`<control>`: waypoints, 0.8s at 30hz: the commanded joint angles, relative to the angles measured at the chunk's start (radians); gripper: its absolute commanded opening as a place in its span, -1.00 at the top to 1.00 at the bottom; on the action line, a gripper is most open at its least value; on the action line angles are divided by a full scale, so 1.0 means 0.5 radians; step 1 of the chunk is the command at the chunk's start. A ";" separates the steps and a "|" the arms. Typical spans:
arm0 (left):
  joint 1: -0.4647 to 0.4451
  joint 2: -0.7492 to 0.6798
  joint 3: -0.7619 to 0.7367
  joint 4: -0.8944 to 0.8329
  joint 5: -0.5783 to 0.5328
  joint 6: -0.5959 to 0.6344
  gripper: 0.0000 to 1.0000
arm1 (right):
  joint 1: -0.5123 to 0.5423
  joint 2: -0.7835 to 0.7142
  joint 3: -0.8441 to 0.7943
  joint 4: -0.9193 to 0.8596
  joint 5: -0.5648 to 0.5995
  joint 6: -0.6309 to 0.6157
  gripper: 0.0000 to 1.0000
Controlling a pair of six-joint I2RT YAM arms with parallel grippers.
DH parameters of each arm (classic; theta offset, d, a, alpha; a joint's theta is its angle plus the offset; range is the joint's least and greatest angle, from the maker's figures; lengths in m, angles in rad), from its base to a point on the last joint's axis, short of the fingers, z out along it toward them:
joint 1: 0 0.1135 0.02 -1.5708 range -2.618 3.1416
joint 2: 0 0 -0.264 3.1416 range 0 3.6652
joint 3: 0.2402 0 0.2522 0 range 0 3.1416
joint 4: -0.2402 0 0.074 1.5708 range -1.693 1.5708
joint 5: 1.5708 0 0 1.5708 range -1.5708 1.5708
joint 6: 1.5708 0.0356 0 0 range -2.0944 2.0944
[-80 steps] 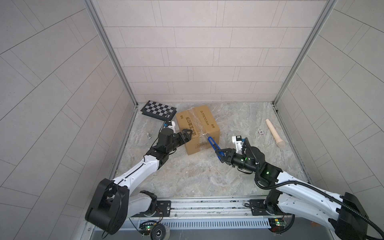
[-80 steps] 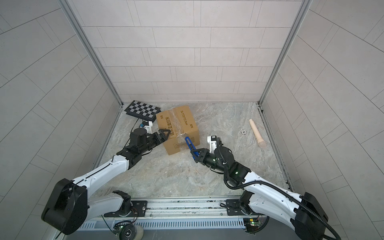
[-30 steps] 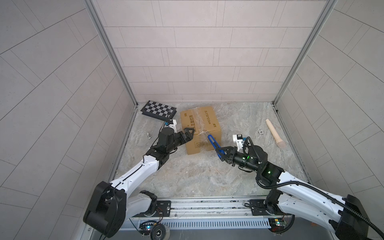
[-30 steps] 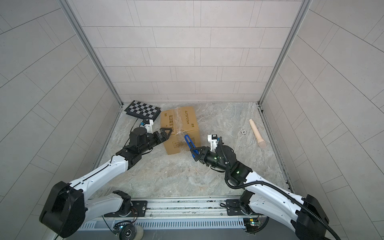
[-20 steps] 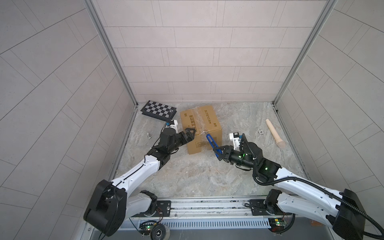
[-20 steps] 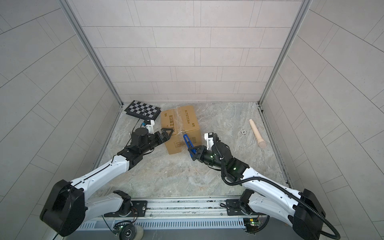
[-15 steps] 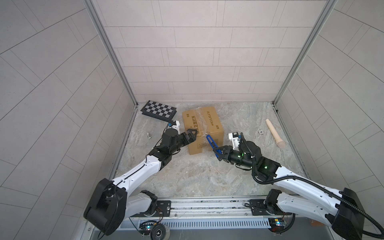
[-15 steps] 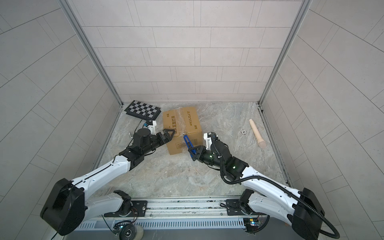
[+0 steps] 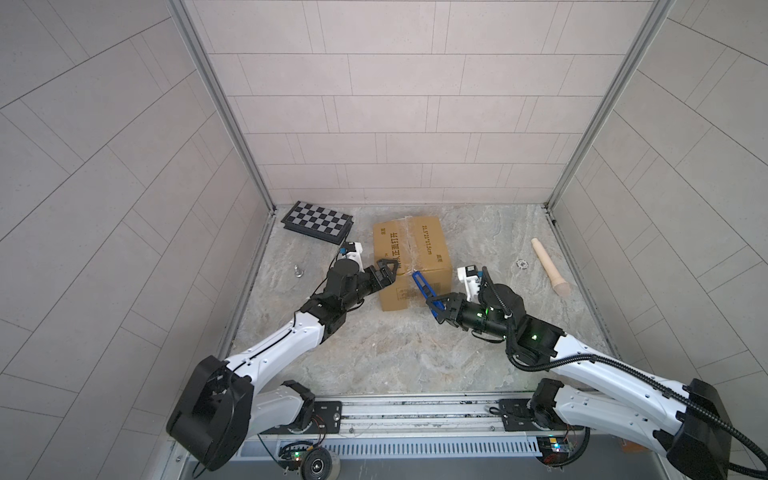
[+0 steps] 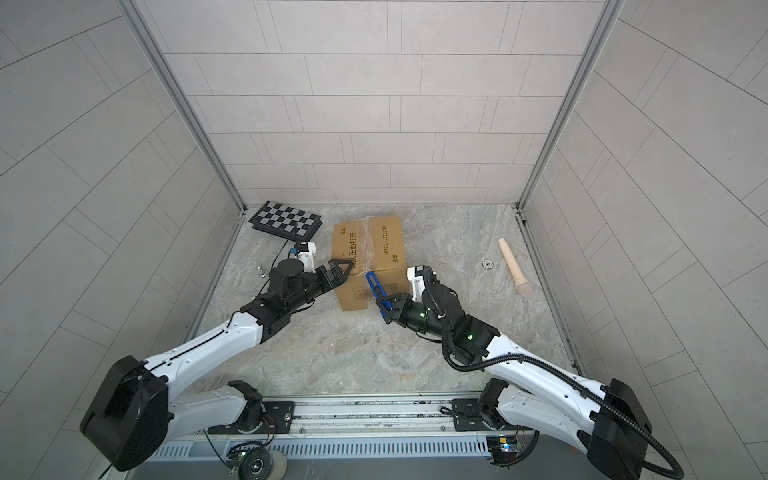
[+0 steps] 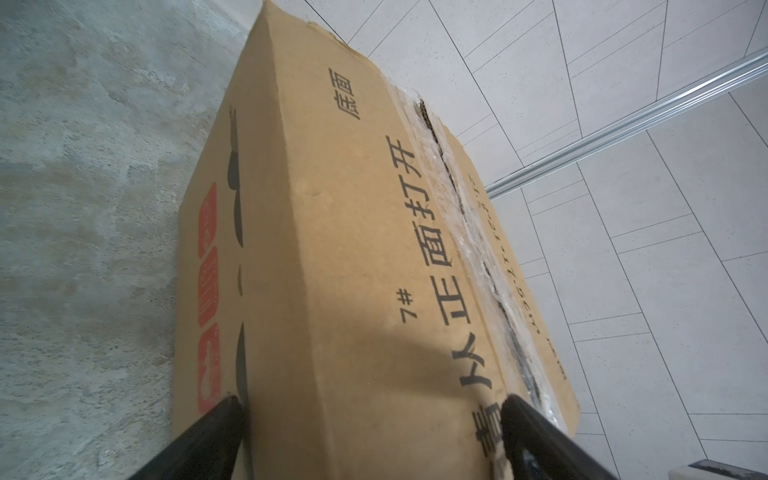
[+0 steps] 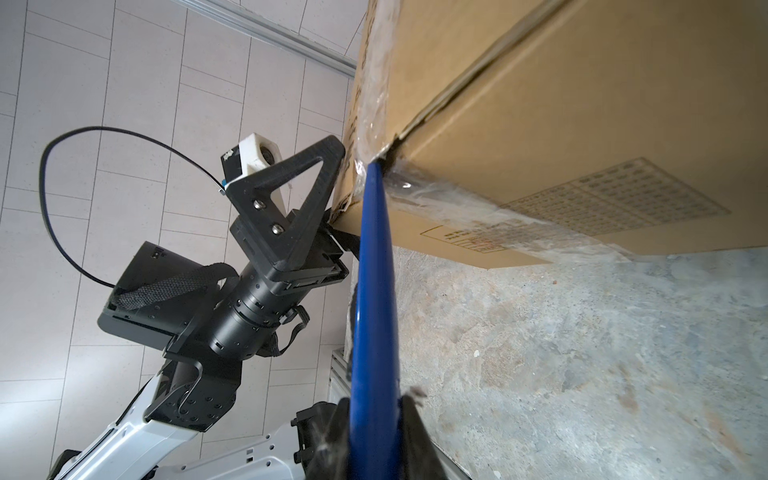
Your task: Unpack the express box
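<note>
The express box (image 9: 409, 249) sits mid-frame in a top view, its seam running top to bottom. The wide-spread left gripper (image 9: 384, 273) straddles its left edge; the right gripper (image 9: 436, 306) clamps a blue tool (image 9: 422, 286) at the seam.

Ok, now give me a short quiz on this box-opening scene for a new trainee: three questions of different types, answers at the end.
1. True or false: the chequered board lies on top of the express box.
2. What is the right gripper shut on? A) a blue tool B) a pair of scissors C) nothing
3. Fill in: the tool's tip sits at the box's taped ____, on its near top edge.

Key
1. False: the board lies on the floor, apart from the box.
2. A
3. seam
</note>
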 commanded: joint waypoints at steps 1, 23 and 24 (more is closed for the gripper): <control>-0.110 -0.043 0.010 0.145 0.134 -0.055 -1.00 | 0.112 0.099 0.041 0.301 -0.089 -0.039 1.00; -0.272 -0.121 0.001 -0.005 -0.113 0.007 -1.00 | -0.063 -0.030 0.084 0.257 -0.328 -0.002 1.00; -0.272 -0.132 0.003 -0.008 -0.116 0.013 -0.99 | -0.068 -0.061 0.073 0.211 -0.317 -0.015 1.00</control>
